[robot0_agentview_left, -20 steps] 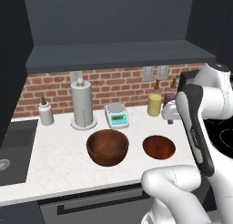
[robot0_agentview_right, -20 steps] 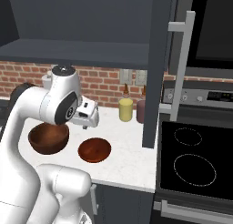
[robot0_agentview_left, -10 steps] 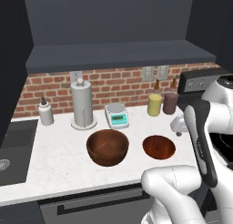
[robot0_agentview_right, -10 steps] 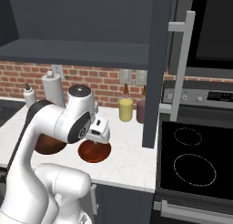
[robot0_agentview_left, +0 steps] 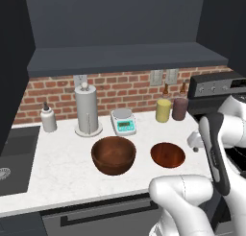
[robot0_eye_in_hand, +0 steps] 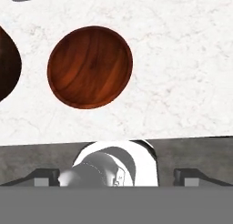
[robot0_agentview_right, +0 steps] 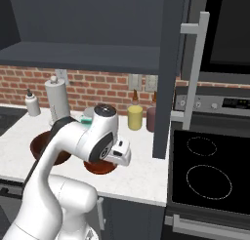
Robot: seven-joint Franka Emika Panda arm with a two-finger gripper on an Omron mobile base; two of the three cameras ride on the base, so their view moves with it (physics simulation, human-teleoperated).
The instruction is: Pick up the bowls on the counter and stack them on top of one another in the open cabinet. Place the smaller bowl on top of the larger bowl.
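The larger bowl [robot0_agentview_left: 114, 155], deep and brown, stands on the white counter [robot0_agentview_left: 62, 170] left of the smaller bowl [robot0_agentview_left: 167, 154]. Both are upright and empty, and a gap separates them. My gripper [robot0_agentview_left: 194, 140] hangs just right of the smaller bowl, above the counter, and stands open with nothing in it. From the right, the gripper [robot0_agentview_right: 122, 154] covers part of the smaller bowl [robot0_agentview_right: 97, 167]. The hand view looks straight down: the smaller bowl [robot0_eye_in_hand: 90, 67] is up and left of the gripper [robot0_eye_in_hand: 117, 175], and the larger bowl [robot0_eye_in_hand: 6, 66] is cut by the left edge. The open cabinet [robot0_agentview_left: 125, 57] has a bare shelf above.
Along the brick wall stand a white bottle [robot0_agentview_left: 48, 119], a paper-towel holder [robot0_agentview_left: 88, 110], a kitchen scale [robot0_agentview_left: 124, 122], a yellow canister [robot0_agentview_left: 163, 110] and a dark canister [robot0_agentview_left: 180, 109]. A sink [robot0_agentview_left: 14, 153] lies left. A black stovetop [robot0_agentview_right: 207, 170] and a tall dark panel [robot0_agentview_right: 168, 73] are at the right.
The hand has moved right to just above the counter beside the smaller bowl. Both bowls are where they were. The jaws stayed open.
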